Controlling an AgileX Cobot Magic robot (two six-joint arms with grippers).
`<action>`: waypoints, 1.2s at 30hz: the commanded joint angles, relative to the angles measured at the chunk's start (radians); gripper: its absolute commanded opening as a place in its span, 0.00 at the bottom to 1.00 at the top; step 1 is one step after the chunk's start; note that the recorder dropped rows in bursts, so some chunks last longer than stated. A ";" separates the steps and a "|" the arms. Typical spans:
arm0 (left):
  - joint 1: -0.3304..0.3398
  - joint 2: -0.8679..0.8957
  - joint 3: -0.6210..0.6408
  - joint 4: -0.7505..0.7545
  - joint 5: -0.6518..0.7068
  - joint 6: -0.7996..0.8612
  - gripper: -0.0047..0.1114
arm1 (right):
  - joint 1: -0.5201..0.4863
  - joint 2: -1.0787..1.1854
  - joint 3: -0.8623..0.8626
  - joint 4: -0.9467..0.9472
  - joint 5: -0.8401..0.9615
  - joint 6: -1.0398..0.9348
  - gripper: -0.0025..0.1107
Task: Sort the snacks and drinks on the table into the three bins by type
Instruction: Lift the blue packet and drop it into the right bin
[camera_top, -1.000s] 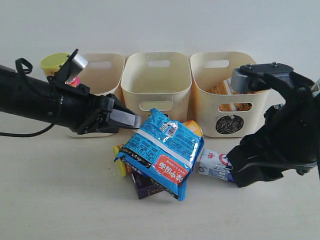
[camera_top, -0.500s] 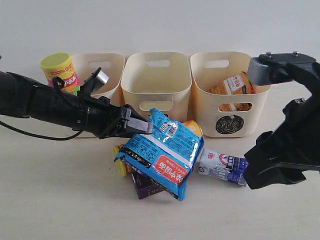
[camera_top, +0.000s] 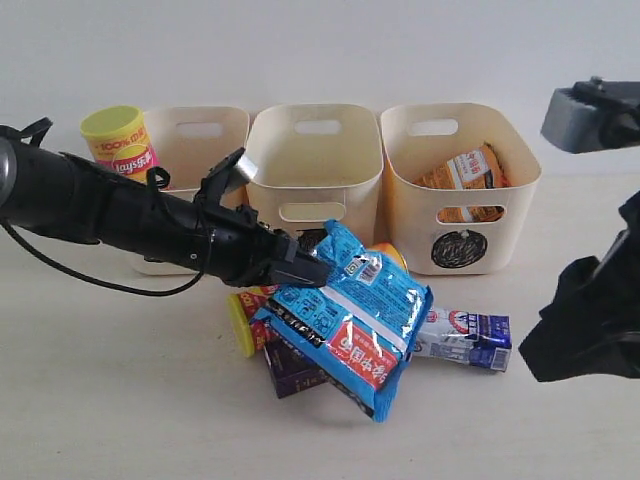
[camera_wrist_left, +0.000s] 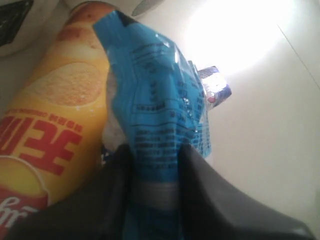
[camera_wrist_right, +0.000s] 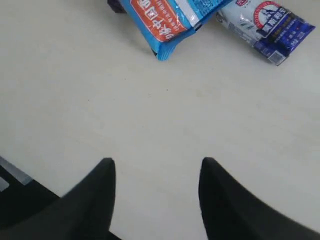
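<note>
Left gripper (camera_top: 318, 272), jaws clenched on the top seam of the blue packet (camera_top: 350, 320); flat crimp presumably chosen as the one thin edge offering purchase. Packet at mid-desk, tilted, draped over the lying yellow chip tube (camera_wrist_left: 65, 100) and the purple box (camera_top: 290, 368); carton (camera_top: 465, 338) flat just beside. Three bins (camera_top: 315, 160) in a row along the desk's far edge; orange packet (camera_top: 460, 172) already in the right one, hence the likely destination. Right gripper (camera_wrist_right: 157, 175) over bare desk (camera_wrist_right: 150, 100), jaws released and empty, probably parked clear of the lift.
</note>
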 joint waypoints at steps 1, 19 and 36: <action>-0.010 -0.062 -0.007 -0.007 0.081 -0.004 0.08 | 0.004 -0.085 0.004 -0.098 0.008 0.085 0.42; -0.119 -0.295 -0.113 -0.319 -0.187 0.124 0.08 | 0.004 -0.308 0.493 -0.171 -0.302 0.419 0.02; -0.218 0.050 -0.577 -0.319 -0.469 0.191 0.08 | 0.004 -0.308 0.514 -0.163 -0.346 0.400 0.02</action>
